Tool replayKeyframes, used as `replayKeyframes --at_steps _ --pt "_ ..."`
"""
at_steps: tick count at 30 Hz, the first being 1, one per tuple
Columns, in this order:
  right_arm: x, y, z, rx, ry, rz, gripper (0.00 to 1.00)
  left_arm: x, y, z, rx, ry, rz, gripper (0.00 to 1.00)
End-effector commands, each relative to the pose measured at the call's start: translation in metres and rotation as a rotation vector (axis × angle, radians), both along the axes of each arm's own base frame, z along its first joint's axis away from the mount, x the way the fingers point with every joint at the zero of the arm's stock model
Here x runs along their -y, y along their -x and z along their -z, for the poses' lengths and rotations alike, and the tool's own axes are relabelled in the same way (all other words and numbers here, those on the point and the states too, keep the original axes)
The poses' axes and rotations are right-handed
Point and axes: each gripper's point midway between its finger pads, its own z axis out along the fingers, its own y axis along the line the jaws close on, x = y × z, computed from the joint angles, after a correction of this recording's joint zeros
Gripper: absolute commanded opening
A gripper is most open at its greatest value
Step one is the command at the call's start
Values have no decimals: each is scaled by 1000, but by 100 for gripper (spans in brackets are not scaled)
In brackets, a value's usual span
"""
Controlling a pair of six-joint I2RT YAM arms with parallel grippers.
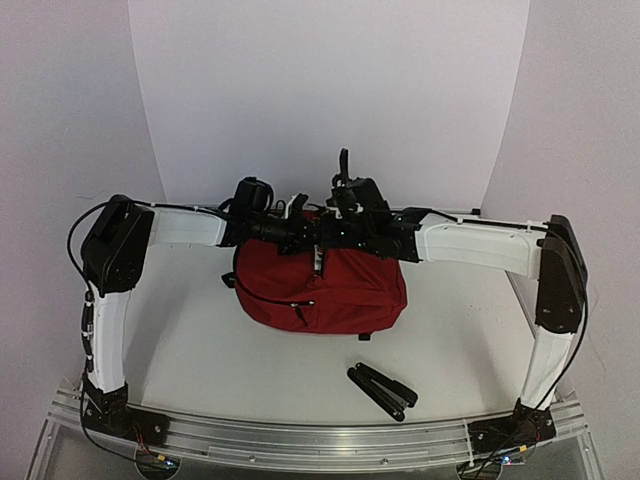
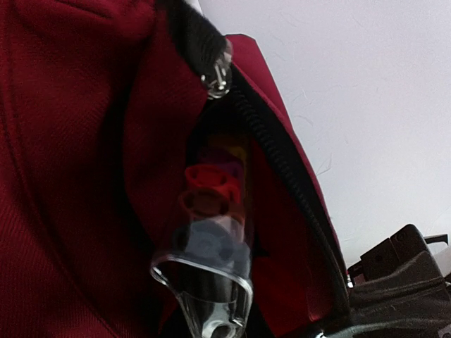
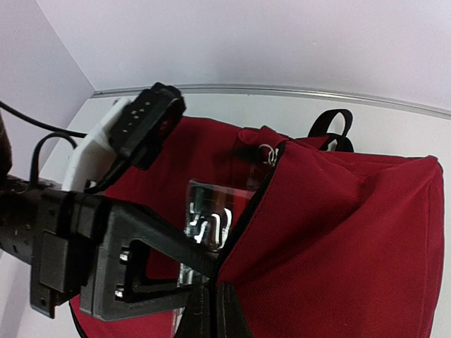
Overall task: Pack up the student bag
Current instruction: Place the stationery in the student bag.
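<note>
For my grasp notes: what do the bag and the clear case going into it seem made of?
Student bag: woven fabric, matte dark red; twill weave and soft folds show. Clear case: probably hard glossy plastic; transparent, rim highlights, coloured contents visible through.

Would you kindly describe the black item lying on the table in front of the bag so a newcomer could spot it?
Find the dark red student bag on the white table. Between it and the metal rail at the near edge, slightly right of centre, lies a slim black two-pronged item. It alone lies loose and flat, apart from the bag.
</note>
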Motion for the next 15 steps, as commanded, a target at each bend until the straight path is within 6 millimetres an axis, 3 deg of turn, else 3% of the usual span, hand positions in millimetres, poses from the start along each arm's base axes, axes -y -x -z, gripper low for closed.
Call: replayKeyframes --at_steps 1,5,9,15 --pt "-37 20 -74 125 -203 -194 0 21 11 8 16 22 74 2" --pt "-25 20 -75 135 -193 -155 0 10 3 11 53 -43 8 13" --pt "-8 21 -77 145 -187 -92 0 -13 -4 -3 132 -105 -97 33" --pt "-1 23 -77 140 -193 -74 0 -42 2 -24 222 -231 -172 58"
